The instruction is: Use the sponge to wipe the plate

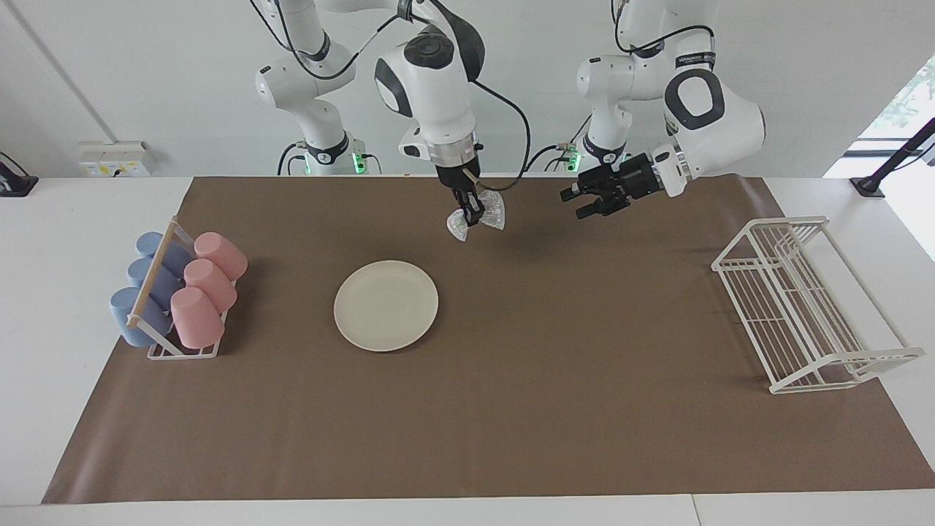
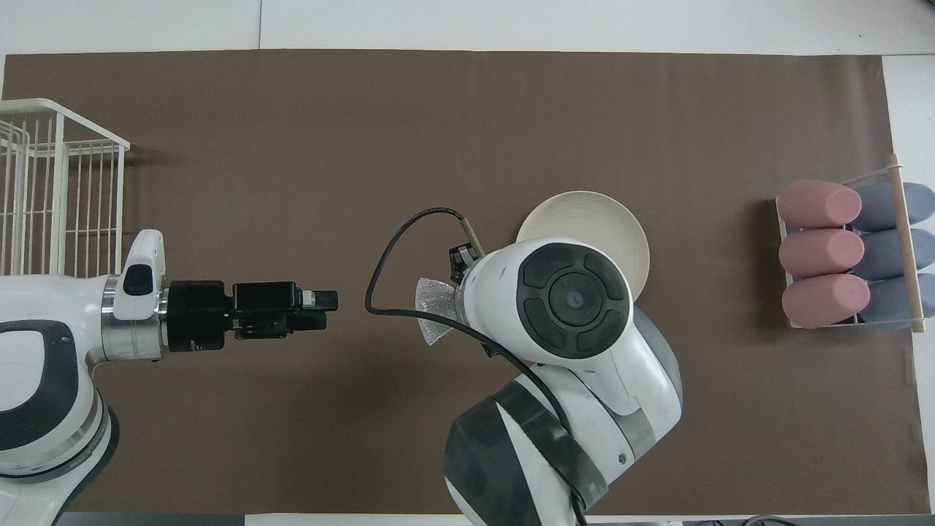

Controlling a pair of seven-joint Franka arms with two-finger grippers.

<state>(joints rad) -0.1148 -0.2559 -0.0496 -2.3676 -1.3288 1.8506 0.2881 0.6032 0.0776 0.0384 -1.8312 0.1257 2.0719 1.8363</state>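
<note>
Brown mat [image 1: 511, 409] — plate [image 1: 386, 305], cup rack [image 1: 182, 352], wire rack [image 1: 803, 307].

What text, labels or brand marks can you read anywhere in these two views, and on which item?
None can be read.
Left arm: small dark lettering on a band near its upper joint, too small to read.
Plate, sponge, cups, wire rack: no markings visible.

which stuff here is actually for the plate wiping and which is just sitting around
For the job:
- plate, flat on the brown mat
- sponge, held up in the right end effector, not yet on the plate

Just lying about:
- white wire rack
- pink cups and blue cups in their holder
- left end effector, waiting, holds nothing
</note>
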